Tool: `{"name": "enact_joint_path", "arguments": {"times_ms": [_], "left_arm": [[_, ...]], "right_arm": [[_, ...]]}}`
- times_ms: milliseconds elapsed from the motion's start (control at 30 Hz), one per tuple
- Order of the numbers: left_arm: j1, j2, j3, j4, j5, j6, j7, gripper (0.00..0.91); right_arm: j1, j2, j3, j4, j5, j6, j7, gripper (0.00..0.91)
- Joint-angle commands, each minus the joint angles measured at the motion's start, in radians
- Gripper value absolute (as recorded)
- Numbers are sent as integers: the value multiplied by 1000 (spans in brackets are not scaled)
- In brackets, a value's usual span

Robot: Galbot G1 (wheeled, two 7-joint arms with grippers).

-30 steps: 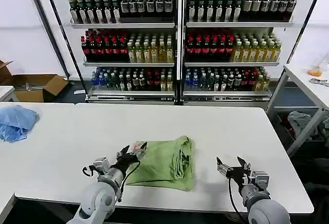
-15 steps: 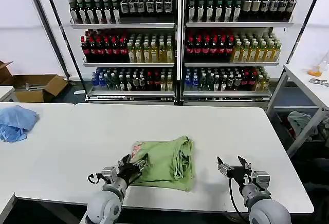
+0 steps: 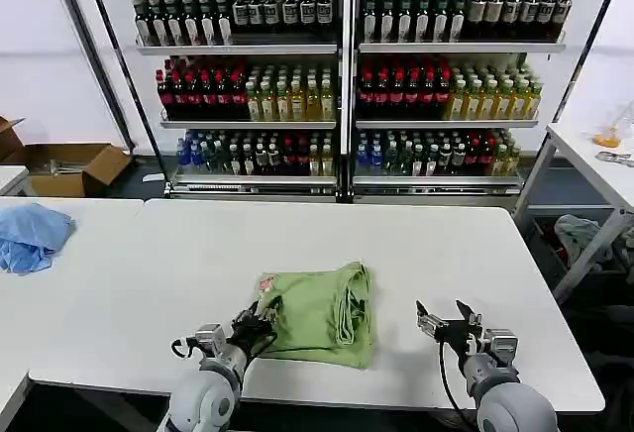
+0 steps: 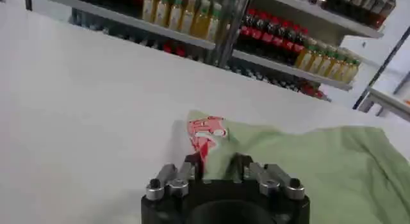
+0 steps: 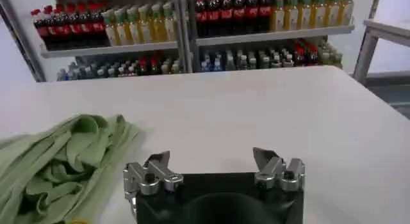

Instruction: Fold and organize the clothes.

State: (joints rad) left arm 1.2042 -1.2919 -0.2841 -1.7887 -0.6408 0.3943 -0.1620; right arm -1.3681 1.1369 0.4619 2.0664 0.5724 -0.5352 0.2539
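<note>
The clothes are one light green shirt (image 3: 327, 315), lying folded on the white table (image 3: 178, 254) near its front edge. Its red-and-white graphic (image 3: 265, 284) faces up at the left corner. My left gripper (image 3: 262, 317) sits low at the shirt's left edge. In the left wrist view its fingers (image 4: 192, 165) stand close together on a raised pinch of the green fabric (image 4: 307, 161), just below the graphic (image 4: 206, 130), with the left gripper (image 4: 216, 165) shut on it. My right gripper (image 3: 443, 316) hovers open over bare table to the right of the shirt (image 5: 57, 161), and the right gripper (image 5: 211, 160) holds nothing.
A light blue cloth (image 3: 30, 235) lies at the far left of the table. Shelves of bottles (image 3: 347, 85) stand behind. A cardboard box (image 3: 74, 166) sits on the floor at the left. A side table (image 3: 594, 169) with a grey-green fabric heap (image 3: 584, 234) below it stands at the right.
My left gripper has come down and shut on the shirt's left edge, and the graphic corner still lies where it was. The right gripper has hardly moved.
</note>
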Motion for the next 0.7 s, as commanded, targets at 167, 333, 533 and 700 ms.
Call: {"name": "enact_joint_path", "arguments": {"times_ms": [167, 333, 533, 700], "left_arm": [[8, 6, -145, -58, -368, 8, 18, 20], [7, 35, -248, -80, -450, 23, 17, 20], [15, 92, -388, -94, -473, 45, 4, 30], [7, 186, -514, -105, -473, 79, 6, 30]], "right_arm": [[5, 4, -8, -1, 0, 1, 3, 907], [5, 0, -8, -1, 1, 3, 3, 907], [16, -1, -15, -5, 4, 5, 3, 907], [39, 0, -33, -15, 5, 5, 3, 907]]}}
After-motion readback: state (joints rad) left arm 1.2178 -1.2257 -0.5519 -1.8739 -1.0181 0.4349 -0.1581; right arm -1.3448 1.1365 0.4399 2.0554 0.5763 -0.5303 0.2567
